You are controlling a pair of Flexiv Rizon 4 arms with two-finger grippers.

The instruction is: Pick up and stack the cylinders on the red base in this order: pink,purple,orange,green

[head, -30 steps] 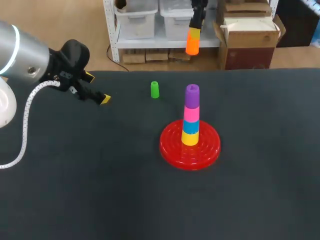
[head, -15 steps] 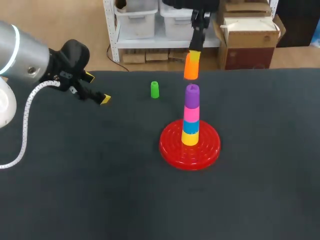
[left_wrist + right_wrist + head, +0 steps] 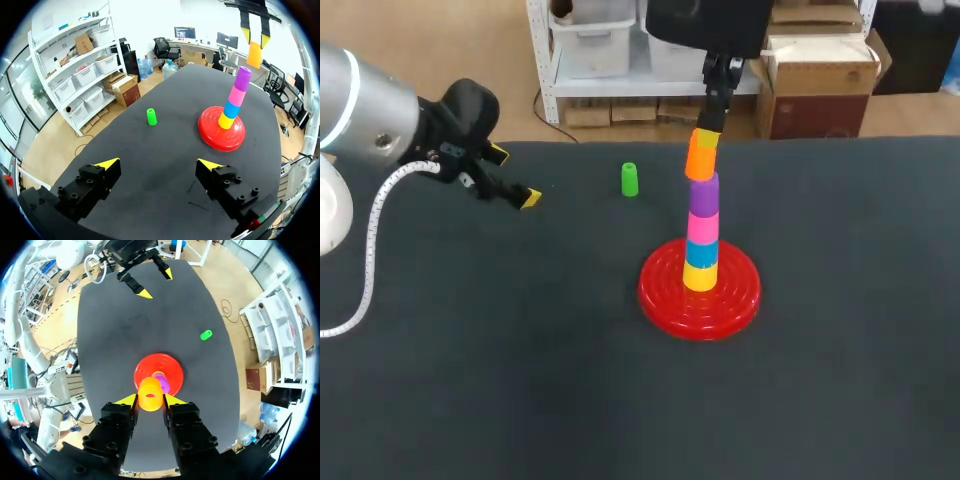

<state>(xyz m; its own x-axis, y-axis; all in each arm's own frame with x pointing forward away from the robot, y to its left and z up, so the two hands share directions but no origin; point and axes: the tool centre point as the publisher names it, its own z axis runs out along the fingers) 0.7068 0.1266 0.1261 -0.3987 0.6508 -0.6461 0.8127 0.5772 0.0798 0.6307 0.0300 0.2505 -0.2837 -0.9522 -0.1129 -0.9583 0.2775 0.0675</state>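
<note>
The red base (image 3: 700, 296) holds a stack of yellow, blue, pink and purple cylinders; the purple cylinder (image 3: 704, 194) is on top. My right gripper (image 3: 705, 140) hangs from above, shut on the orange cylinder (image 3: 701, 157), which sits just over the purple one, slightly off to its left. In the right wrist view the orange cylinder (image 3: 150, 395) is between the yellow tips, with the red base (image 3: 167, 364) below. The green cylinder (image 3: 630, 179) stands alone on the table, also in the left wrist view (image 3: 151, 116). My left gripper (image 3: 157, 162) is open, empty, at the table's left.
The black table (image 3: 520, 360) carries nothing else. My left arm's white cable (image 3: 375, 235) loops at the far left.
My right gripper has moved level toward the stack with the orange cylinder, to just over the purple cylinder. The left arm has not moved.
</note>
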